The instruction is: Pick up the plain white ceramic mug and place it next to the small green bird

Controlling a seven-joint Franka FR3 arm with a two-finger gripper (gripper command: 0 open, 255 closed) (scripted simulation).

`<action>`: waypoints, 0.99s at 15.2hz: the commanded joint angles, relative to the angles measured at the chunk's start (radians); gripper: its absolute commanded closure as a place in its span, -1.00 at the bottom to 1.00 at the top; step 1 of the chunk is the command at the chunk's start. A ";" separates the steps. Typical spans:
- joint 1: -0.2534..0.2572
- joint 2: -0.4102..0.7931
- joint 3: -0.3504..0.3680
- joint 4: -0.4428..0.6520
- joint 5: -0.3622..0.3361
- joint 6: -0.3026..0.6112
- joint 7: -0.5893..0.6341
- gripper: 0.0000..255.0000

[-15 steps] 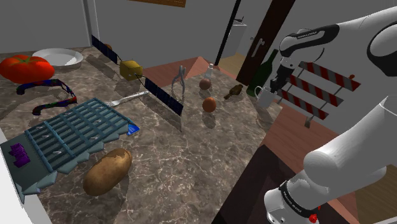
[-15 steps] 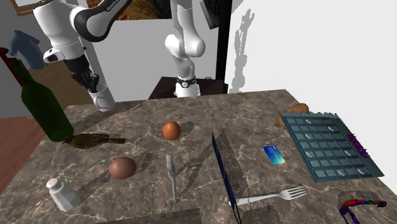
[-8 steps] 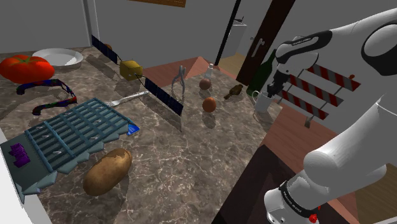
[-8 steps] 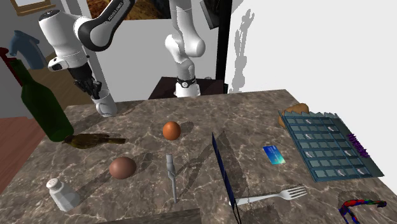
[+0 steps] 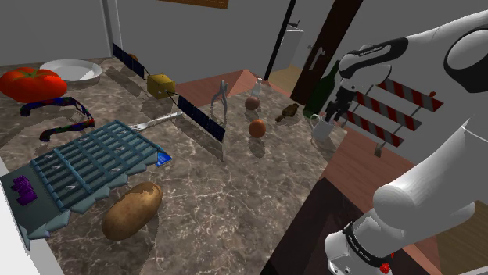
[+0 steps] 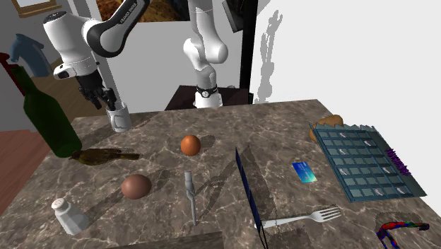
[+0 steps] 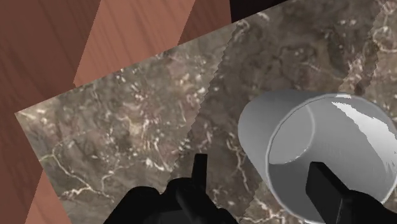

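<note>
The pale grey-white mug (image 5: 321, 129) stands upright on the marble top near its edge, also seen as mug (image 6: 120, 117) and from above as mug (image 7: 324, 153). My black gripper (image 5: 337, 108) hangs just above it, open. In the wrist view the gripper (image 7: 262, 188) straddles the mug's near wall: one finger (image 7: 198, 181) is outside, the other over the mug's mouth, and neither presses it. A small dark olive figure (image 5: 288, 112), probably the bird, lies by the green bottle; it shows as figure (image 6: 99, 155) in the second exterior view.
A tall green bottle (image 6: 46, 117) stands close to the mug. Two brown balls (image 6: 190, 145) (image 6: 136, 186), metal tongs (image 6: 189, 194), a salt shaker (image 6: 69, 214) and an upright dark blue panel (image 5: 200, 120) occupy the middle. A striped barrier (image 5: 391, 105) stands beyond the table edge.
The mug came down onto the marble top. The fingers, shut on it before, have parted and let it go.
</note>
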 commanded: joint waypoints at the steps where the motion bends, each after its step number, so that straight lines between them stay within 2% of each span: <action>1: 0.000 0.000 0.000 0.000 0.000 0.000 0.000 -1.00; 4: 0.000 0.000 0.000 0.000 0.000 0.000 0.000 -1.00; 8: 0.003 -0.036 0.000 0.089 -0.010 -0.124 0.007 -1.00; 15: 0.003 -0.036 0.000 0.089 -0.010 -0.124 0.007 -1.00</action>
